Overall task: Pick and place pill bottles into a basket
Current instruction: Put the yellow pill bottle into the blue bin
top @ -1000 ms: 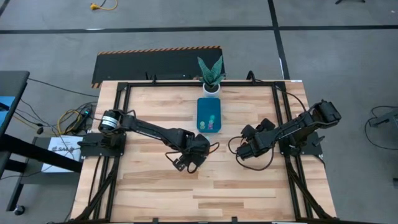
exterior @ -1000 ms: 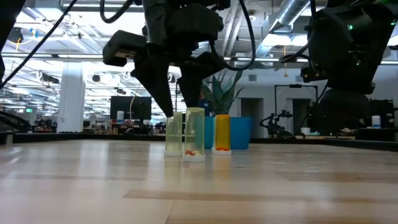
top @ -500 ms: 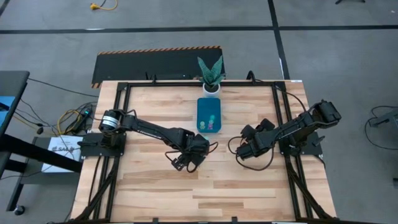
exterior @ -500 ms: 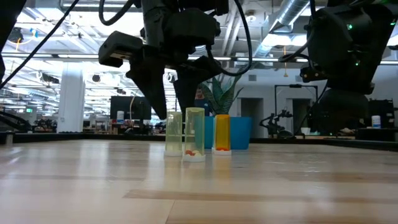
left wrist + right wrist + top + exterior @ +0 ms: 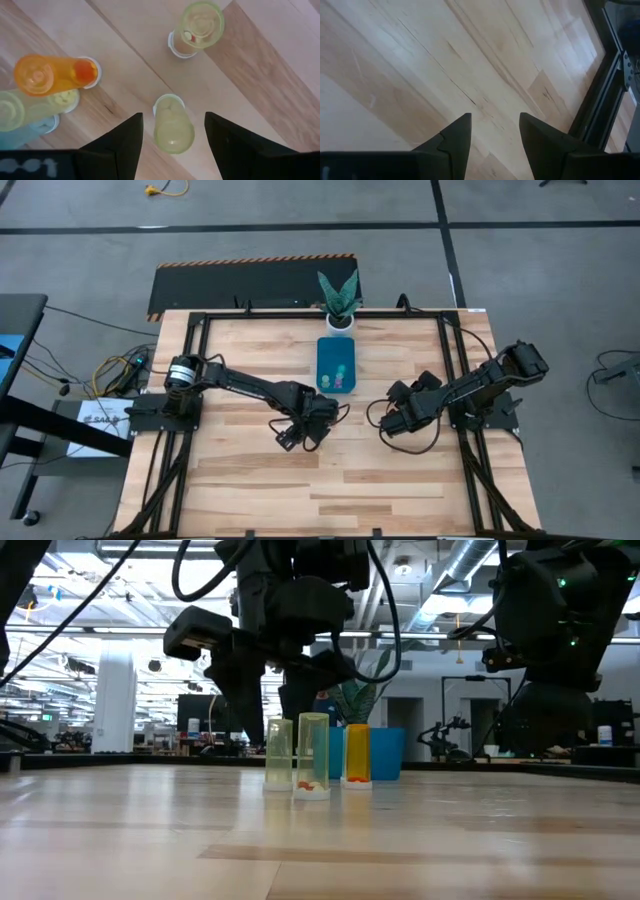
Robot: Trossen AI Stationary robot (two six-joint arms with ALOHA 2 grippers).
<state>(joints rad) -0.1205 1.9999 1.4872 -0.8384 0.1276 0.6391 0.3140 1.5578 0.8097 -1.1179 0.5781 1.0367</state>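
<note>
Fingers of our left gripper (image 5: 172, 137) spread wide, holding nothing, poised above a yellow-green pill bottle (image 5: 172, 125) standing upright on the wooden table (image 5: 250, 490). Nearby stand another yellow-green bottle (image 5: 197, 27) and an orange bottle (image 5: 55, 74). Our right gripper (image 5: 492, 137) waits open over bare wood. Several bottles lie in the teal basket (image 5: 325, 355).

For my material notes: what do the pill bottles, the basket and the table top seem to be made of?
The pill bottles, such as the yellow-green one below the open left claw, look like translucent glossy plastic: small contents show through their walls. The teal basket seems opaque moulded plastic, smooth with rounded corners. The table top looks like pale wood planks, with visible grain and seams, probably sealed, since it reflects faintly.
</note>
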